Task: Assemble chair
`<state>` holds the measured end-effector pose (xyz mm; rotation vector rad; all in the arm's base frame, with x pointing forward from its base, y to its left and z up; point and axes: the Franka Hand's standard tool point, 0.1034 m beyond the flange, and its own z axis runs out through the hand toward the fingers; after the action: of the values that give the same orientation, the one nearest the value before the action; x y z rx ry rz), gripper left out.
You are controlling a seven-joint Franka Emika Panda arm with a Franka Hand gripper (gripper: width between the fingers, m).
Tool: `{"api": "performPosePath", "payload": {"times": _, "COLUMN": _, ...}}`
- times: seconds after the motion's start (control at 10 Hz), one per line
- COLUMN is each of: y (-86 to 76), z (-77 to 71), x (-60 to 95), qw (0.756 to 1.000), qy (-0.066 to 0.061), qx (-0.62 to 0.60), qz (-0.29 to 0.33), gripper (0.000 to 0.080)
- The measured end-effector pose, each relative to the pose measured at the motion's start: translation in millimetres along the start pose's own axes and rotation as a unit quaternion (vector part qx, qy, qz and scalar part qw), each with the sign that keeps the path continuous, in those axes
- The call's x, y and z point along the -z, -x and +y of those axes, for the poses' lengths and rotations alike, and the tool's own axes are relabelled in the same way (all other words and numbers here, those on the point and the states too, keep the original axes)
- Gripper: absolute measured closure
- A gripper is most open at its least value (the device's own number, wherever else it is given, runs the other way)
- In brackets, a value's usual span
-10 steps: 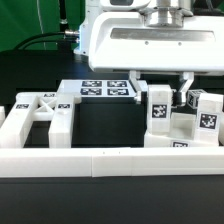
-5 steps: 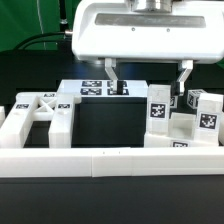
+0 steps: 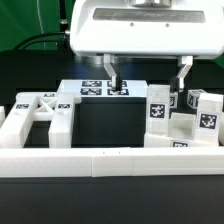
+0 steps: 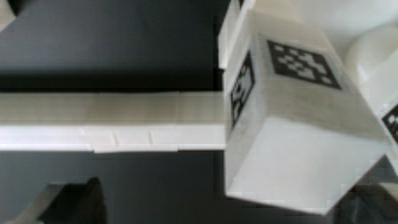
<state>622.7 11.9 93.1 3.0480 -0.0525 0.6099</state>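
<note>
The chair's white tagged pieces lie in two groups. An open frame piece [image 3: 40, 115] lies at the exterior view's left. A cluster of blocky pieces [image 3: 185, 122] stands at the right, with one upright tagged block [image 3: 158, 104] in front. My gripper [image 3: 148, 76] hangs above the gap between the marker board and that cluster, open wide and empty, its fingers [image 3: 112, 74] clear of every piece. In the wrist view the upright tagged block [image 4: 294, 100] takes up the right of the frame below the open gripper [image 4: 222, 215], with nothing between the jaws.
The marker board [image 3: 92, 88] lies flat at the back, behind the left finger. The long low white border rail [image 3: 100, 160] runs across the front and also shows in the wrist view [image 4: 107, 122]. Black table surface [image 3: 105, 122] lies between the two groups.
Over the last second the gripper has risen, shifted to the exterior view's left, and its fingers stand wider apart, away from the upright block. Hardly any motion in the last half second.
</note>
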Motion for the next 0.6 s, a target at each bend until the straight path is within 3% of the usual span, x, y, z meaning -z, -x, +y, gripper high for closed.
{"api": "performPosePath", "payload": {"times": 0.1, "y": 6.1, "z": -2.1, "x": -2.9, "qw": 0.999, "qy": -0.004, "qx": -0.002, "qz": -0.038, "gripper": 0.0151}}
{"api": "performPosePath", "payload": {"times": 0.4, "y": 3.3, "z": -9.1, "x": -2.8, "qw": 0.989, "qy": -0.017, "qx": -0.011, "qz": -0.148, "gripper": 0.0151}}
{"api": "performPosePath", "payload": {"times": 0.6, "y": 0.3, "z": -8.4, "x": -7.3, "qw": 0.990, "qy": -0.015, "qx": -0.011, "qz": -0.137, "gripper": 0.0151}}
